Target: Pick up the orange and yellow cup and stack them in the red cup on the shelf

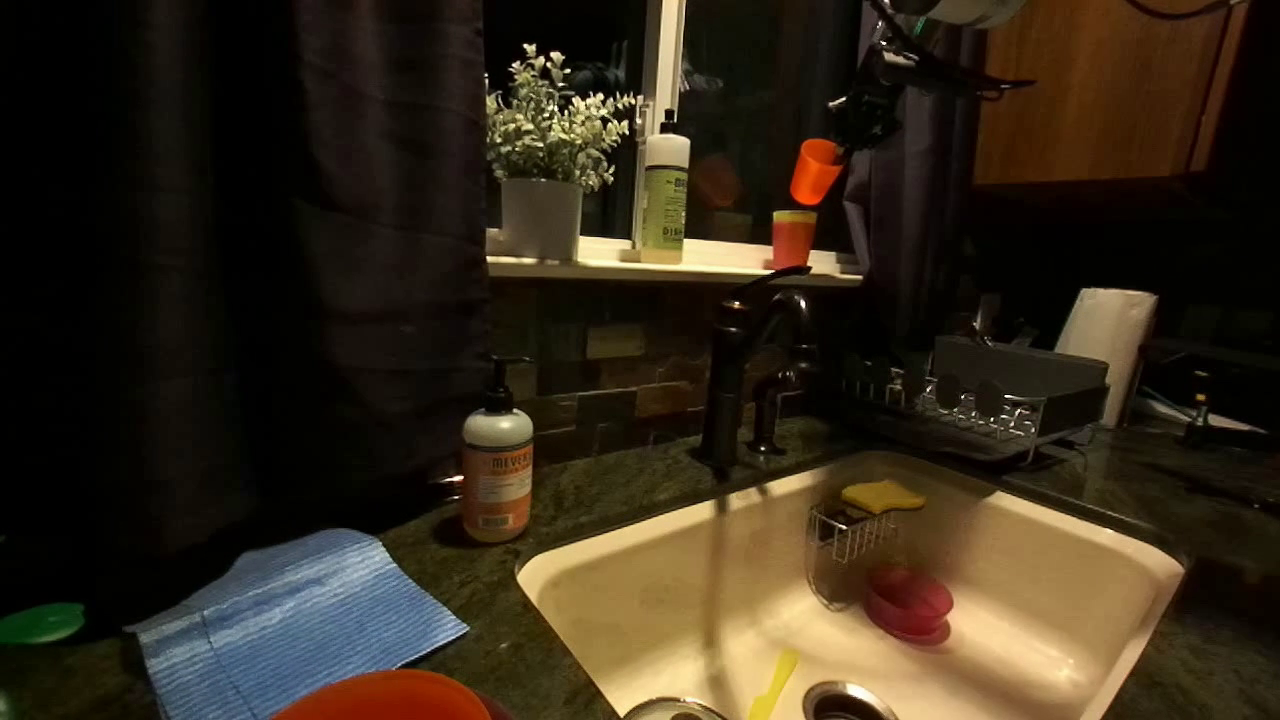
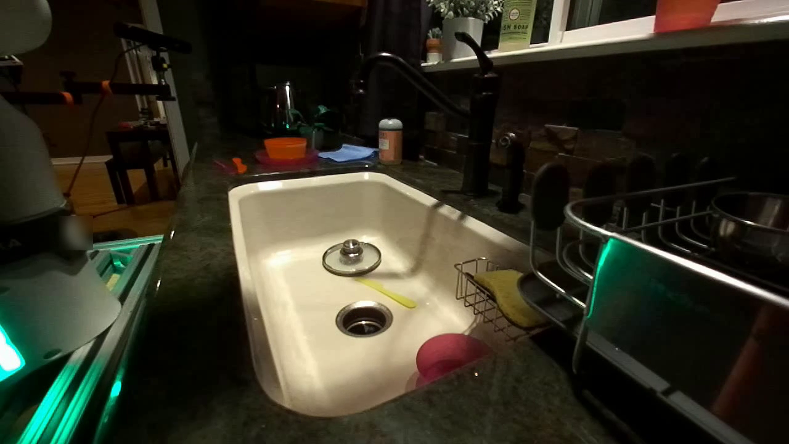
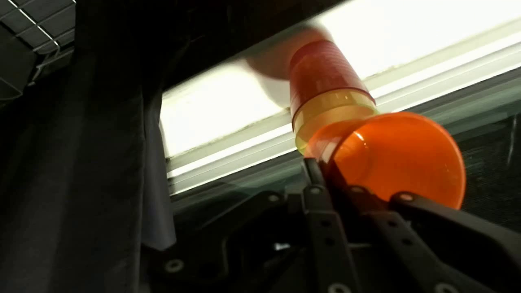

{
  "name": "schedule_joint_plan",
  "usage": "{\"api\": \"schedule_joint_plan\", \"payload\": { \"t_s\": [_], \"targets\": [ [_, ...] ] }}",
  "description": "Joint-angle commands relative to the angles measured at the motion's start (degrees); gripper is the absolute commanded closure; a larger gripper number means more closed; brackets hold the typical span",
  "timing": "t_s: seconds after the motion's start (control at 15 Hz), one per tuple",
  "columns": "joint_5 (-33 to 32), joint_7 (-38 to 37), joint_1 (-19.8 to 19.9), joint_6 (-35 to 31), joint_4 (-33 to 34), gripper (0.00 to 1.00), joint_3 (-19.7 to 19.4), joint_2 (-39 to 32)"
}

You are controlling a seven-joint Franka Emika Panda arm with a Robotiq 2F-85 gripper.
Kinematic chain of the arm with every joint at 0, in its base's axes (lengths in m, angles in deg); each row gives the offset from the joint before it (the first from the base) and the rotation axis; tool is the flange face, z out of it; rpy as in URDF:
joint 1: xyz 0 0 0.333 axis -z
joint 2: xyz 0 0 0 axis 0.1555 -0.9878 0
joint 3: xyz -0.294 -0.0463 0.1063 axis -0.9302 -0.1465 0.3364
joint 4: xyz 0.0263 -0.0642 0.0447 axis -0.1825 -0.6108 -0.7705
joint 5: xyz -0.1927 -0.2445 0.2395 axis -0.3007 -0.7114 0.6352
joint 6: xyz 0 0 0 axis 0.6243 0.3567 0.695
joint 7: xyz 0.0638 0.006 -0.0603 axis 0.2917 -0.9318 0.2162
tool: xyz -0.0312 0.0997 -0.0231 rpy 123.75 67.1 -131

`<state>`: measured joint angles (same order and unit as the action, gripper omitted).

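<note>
Our fingers (image 3: 320,203) pinch the tilted orange cup (image 1: 816,172) by its wall, above the yellow cup (image 3: 333,109) inside the red cup (image 3: 325,75), far right; we expect light, springy plastic, best held near the rim.

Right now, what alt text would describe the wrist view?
An end effector pinches an orange cup, tilted in front of a yellow cup nested in a red cup on a white windowsill. A dark curtain hangs at left.

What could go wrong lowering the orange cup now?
The tilted orange cup may catch on the yellow cup instead of nesting. The red cup stands near the front edge of the windowsill, so a bump might topple it. The gripper pinches only one side, so the orange cup might swivel.
</note>
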<state>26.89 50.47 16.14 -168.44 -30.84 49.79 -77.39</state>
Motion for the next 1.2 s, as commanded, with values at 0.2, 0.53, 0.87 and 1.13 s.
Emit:
{"api": "schedule_joint_plan", "payload": {
  "t_s": [0.2, 0.53, 0.87, 1.13],
  "targets": [
    [3.65, -7.35, -0.32, 8.75, 8.98, 0.99, -1.13, -5.80],
    [4.46, -10.60, 0.52, 10.95, 12.84, 0.99, -0.56, -8.87],
    [6.09, -12.31, 0.90, 14.81, 16.47, 0.99, -0.40, -11.68],
    [7.50, -14.37, 1.28, 17.70, 19.87, 0.80, -0.48, -13.83]
  ]
}}
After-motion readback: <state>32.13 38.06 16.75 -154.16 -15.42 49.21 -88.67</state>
